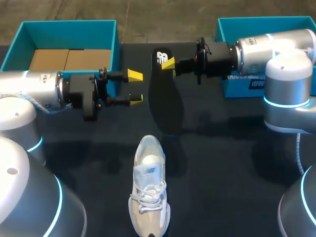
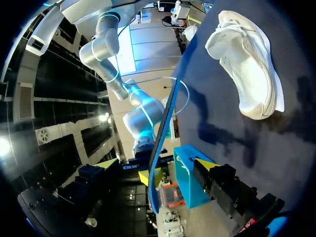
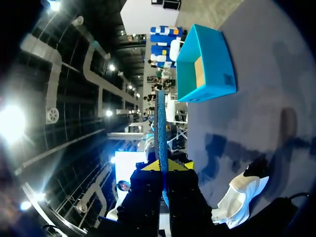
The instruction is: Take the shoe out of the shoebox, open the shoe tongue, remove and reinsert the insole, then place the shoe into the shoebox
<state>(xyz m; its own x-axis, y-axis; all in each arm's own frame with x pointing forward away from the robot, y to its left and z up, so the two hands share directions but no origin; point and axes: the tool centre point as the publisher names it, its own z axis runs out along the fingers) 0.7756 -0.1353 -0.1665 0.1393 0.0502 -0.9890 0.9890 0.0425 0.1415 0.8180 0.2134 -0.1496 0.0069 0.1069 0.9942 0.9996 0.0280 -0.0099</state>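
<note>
Insole (image 1: 165, 103) behind shoe (image 1: 149, 192); shoebox (image 1: 69, 33) far left, second box (image 1: 247, 85) far right.

The insole (image 1: 166, 101) in the right claw (image 1: 168, 63) blocks the way just ahead of the left claw (image 1: 135, 87).

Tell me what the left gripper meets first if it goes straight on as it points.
Probably the flat black insole held by the right gripper; it hangs edge-on just ahead of the left gripper.

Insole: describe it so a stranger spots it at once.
Look between the two teal boxes at the far side of the table. There the right claw holds one end of the insole, beyond the white shoe. It alone is flat, black and sole-shaped.
</note>
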